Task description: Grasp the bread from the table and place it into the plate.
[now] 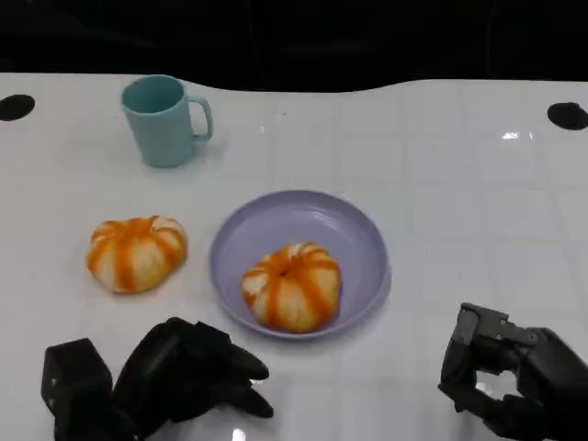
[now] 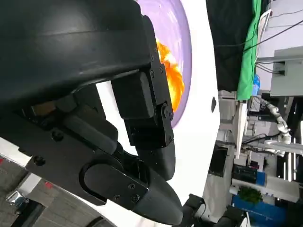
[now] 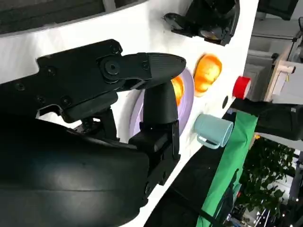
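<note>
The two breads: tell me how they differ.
The bread on the plate lies inside the purple plate; the bread on the table sits on the white table, apart from the plate's rim. The table one is closer to the teal mug. Both are round, white with orange stripes, and neither is held.

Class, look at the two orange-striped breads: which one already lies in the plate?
The bread nearer the right hand lies in the lilac plate. The other bread sits on the bare white table, beside the plate and below the teal mug.
</note>
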Controlling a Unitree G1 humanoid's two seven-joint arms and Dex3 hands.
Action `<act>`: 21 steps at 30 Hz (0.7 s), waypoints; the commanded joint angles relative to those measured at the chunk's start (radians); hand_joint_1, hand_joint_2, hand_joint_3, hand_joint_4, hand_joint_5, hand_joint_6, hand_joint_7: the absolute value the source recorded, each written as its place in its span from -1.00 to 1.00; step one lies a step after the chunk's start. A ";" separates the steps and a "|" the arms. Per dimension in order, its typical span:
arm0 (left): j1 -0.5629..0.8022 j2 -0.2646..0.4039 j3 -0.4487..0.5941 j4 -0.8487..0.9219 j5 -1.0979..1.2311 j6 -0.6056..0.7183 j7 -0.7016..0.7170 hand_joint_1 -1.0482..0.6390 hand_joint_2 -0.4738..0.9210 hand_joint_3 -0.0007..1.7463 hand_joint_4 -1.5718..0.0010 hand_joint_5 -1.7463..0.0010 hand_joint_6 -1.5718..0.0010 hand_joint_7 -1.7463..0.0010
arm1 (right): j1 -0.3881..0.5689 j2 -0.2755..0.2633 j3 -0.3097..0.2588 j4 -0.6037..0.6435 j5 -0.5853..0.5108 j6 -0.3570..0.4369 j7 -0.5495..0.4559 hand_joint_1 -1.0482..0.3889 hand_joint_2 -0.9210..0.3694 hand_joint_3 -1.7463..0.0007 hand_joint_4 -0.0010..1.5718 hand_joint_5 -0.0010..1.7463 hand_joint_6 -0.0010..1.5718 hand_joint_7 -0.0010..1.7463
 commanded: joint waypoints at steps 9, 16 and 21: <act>-0.009 0.029 0.010 -0.001 -0.005 0.024 0.002 -1.00 0.81 -1.00 -1.00 0.78 -0.98 0.99 | -0.035 0.029 -0.017 0.051 -0.004 -0.027 0.006 -0.24 -1.00 0.63 -0.19 1.00 -0.44 0.99; -0.017 0.034 0.012 0.017 -0.002 0.007 -0.005 -1.00 0.82 -0.99 -1.00 0.77 -0.98 0.99 | -0.047 0.045 -0.018 0.089 -0.029 -0.066 -0.002 -0.21 -1.00 0.63 -0.20 1.00 -0.42 1.00; -0.020 0.036 0.011 0.027 0.002 -0.001 -0.002 -1.00 0.82 -0.99 -1.00 0.76 -0.98 0.99 | -0.043 0.053 -0.021 0.096 -0.039 -0.067 -0.004 -0.22 -1.00 0.65 -0.21 1.00 -0.43 1.00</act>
